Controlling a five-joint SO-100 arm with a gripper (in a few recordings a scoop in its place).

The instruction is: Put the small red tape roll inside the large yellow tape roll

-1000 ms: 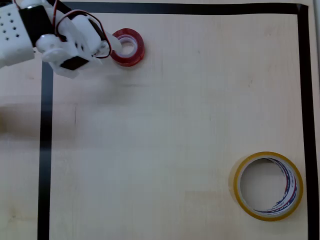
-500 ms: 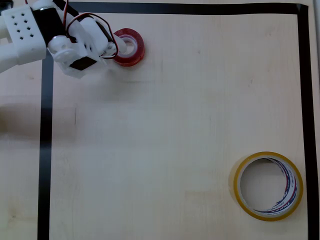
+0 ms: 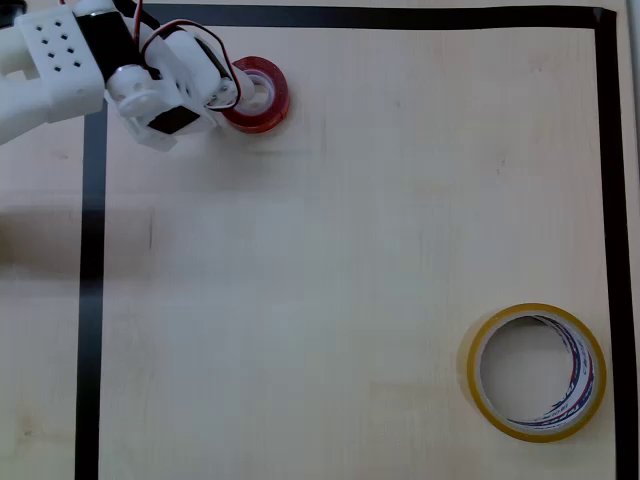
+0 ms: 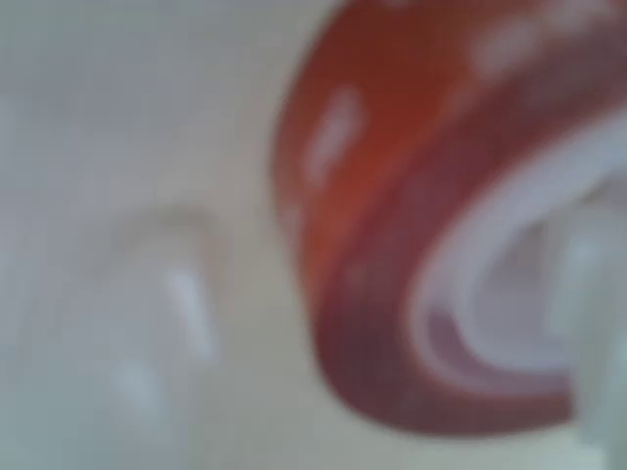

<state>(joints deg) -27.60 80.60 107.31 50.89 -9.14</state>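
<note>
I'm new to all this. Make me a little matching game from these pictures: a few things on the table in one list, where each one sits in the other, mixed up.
Places are as seen in the overhead view.

Things:
1. red tape roll
2. yellow tape roll
3. hand
4. black tape border

Places:
A. bottom right of the table, lying flat by itself
B. running along the table's edges
C. top left, reaching in from the left onto the red ring
D. top left, lying flat just right of the white arm

Pairs: 1-D, 2-A, 3-C, 4-B
</note>
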